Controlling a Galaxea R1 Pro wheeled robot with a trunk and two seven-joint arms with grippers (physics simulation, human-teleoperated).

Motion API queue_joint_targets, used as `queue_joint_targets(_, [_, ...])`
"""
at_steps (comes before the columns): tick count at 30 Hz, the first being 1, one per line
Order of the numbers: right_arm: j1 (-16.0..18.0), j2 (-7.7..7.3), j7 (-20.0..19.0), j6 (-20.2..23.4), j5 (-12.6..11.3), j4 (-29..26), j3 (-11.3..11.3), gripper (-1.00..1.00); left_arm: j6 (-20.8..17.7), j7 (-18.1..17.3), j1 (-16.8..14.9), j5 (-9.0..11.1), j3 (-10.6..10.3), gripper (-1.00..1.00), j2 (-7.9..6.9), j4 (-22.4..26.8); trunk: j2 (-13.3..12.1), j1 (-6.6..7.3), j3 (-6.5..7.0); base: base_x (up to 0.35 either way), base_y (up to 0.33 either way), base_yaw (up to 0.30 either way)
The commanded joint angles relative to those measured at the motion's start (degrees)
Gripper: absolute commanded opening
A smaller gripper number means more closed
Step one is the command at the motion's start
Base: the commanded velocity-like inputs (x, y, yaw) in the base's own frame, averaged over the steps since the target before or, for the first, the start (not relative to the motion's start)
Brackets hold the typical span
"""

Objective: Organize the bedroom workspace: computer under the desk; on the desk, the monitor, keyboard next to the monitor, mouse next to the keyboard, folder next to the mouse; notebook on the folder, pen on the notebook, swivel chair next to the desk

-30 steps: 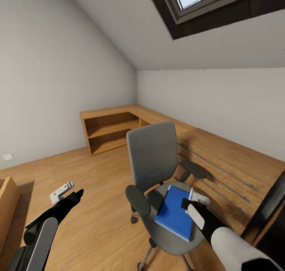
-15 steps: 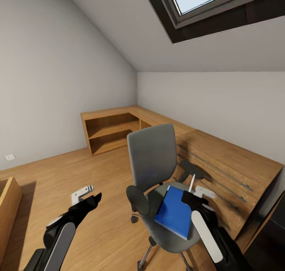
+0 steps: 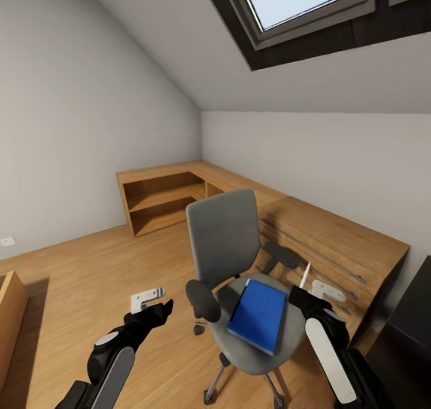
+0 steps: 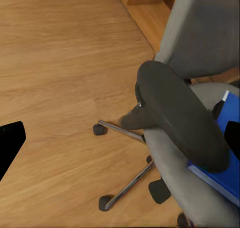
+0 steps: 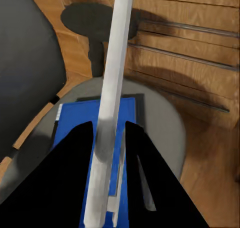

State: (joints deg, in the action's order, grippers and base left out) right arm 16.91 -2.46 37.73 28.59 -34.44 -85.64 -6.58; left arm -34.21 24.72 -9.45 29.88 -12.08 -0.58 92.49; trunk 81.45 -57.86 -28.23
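The grey swivel chair (image 3: 224, 235) stands mid-room with a blue folder (image 3: 258, 314) lying flat on its seat. Just right of the folder, above the seat's edge, my right gripper (image 3: 309, 289) is shut on the thin white pen (image 3: 305, 274), which sticks up from it. The right wrist view shows the pen (image 5: 114, 83) clamped between the two dark fingers (image 5: 75, 180) over the folder (image 5: 85, 123). My left gripper (image 3: 155, 301) hangs open left of the chair's near armrest (image 3: 202, 298), holding nothing. In the left wrist view that armrest (image 4: 180, 113) is close ahead.
A low wooden dresser (image 3: 335, 241) with long drawer rails runs behind the chair, joined to an open wooden shelf unit (image 3: 161, 197) in the corner. Black furniture (image 3: 413, 319) cuts in at the right edge, and a wooden piece (image 3: 9, 304) at the left. Wood floor (image 3: 90, 265) lies open to the left.
The right gripper has risen from the folder's edge with the pen in it. The left gripper has moved right, toward the chair. The camera has shifted a little.
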Motion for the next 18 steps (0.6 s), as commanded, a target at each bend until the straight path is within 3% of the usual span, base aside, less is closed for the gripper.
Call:
queue_joint_targets(1, [0.06,-0.06,0.41,0.10,-0.50,-0.06,0.08,-1.00,-0.08,0.59,-0.04,0.61,-0.11,1.00,-0.03,0.08,-0.38,0.23,0.12,-0.009,-0.001,-0.265])
queue_joint_targets(5, [0.05,-0.01,0.39,0.21,-0.60,-0.11,3.62,-1.00,-0.15,0.59,-0.04,0.67,-0.49,1.00,0.02,-0.04,-0.38,0.23,0.11,-0.002,0.000,-0.115])
queue_joint_targets(11, [0.05,0.00,0.41,0.23,-0.64,-0.14,5.15,-1.00,-0.15,0.59,-0.04,0.69,-1.34,1.00,-0.09,-0.53,-0.38,0.23,0.10,0.013,-0.025,-0.012])
queue_joint_targets(18, [0.05,0.00,0.42,0.24,-0.63,-0.15,6.89,-1.00,-0.15,0.59,-0.04,0.70,-1.51,1.00,-0.04,-0.79,-0.38,0.23,0.10,0.117,-0.236,-0.052])
